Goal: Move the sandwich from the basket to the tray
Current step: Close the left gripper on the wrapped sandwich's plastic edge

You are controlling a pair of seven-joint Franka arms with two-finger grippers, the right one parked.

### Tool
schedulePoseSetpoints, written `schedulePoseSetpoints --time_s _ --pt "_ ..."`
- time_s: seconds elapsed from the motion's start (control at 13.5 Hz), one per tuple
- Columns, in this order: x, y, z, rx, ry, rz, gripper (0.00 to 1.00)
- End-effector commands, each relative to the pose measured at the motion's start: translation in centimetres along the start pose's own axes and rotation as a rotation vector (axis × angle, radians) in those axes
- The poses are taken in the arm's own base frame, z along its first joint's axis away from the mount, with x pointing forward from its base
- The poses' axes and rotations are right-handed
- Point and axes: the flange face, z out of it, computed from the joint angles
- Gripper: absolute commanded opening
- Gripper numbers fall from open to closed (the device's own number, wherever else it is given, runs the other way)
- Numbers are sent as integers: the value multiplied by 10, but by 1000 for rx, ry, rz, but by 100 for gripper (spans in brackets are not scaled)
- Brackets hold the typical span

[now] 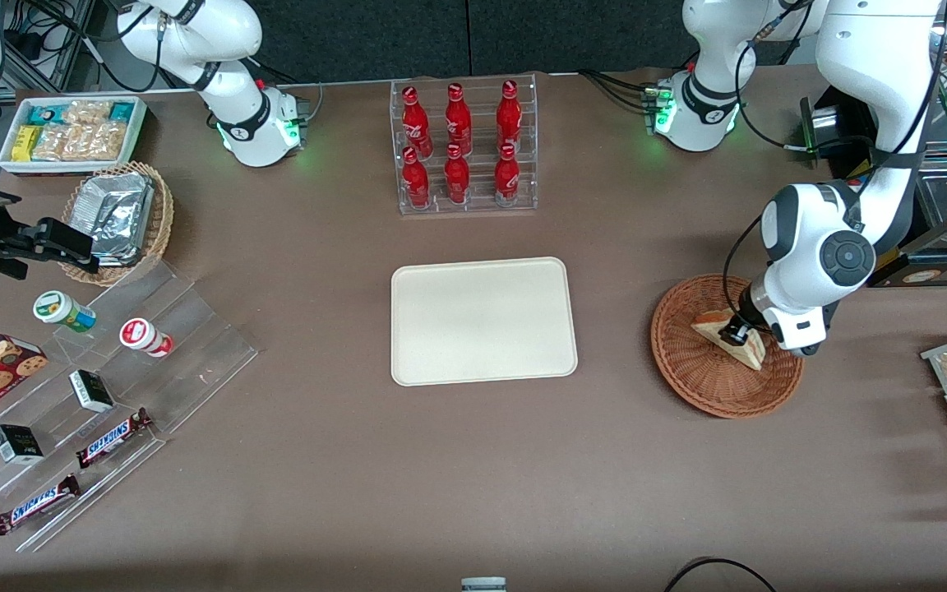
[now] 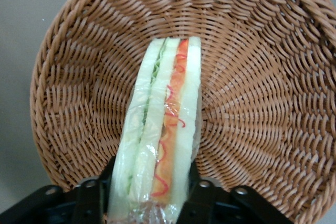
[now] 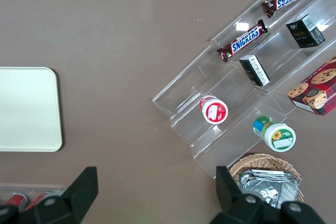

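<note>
1. The gripper [image 1: 738,332] is down inside the basket [image 1: 691,374], which sits toward the working arm's end of the table.
2. Its fingers [image 2: 100,195] press against both bread faces of the sandwich [image 2: 163,129], holding it (cut edge with orange and green layers faces the wrist camera).
3. The sandwich [image 1: 727,335] is over the basket's floor, within its rim [image 2: 50,66].
4. The tray [image 1: 483,321] lies bare at the table's middle, well apart from the basket.
</note>
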Motion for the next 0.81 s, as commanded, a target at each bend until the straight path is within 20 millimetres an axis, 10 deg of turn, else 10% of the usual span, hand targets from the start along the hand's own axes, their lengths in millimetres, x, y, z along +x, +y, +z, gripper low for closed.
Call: schedulePoseSetpoints --time_s 0.0,0.37,0.74 --pt "-5 2 5 -2 7 -8 1" --pt "-7 4 -5 13 6 8 0" --pt "-14 36 -86 94 -24 69 0"
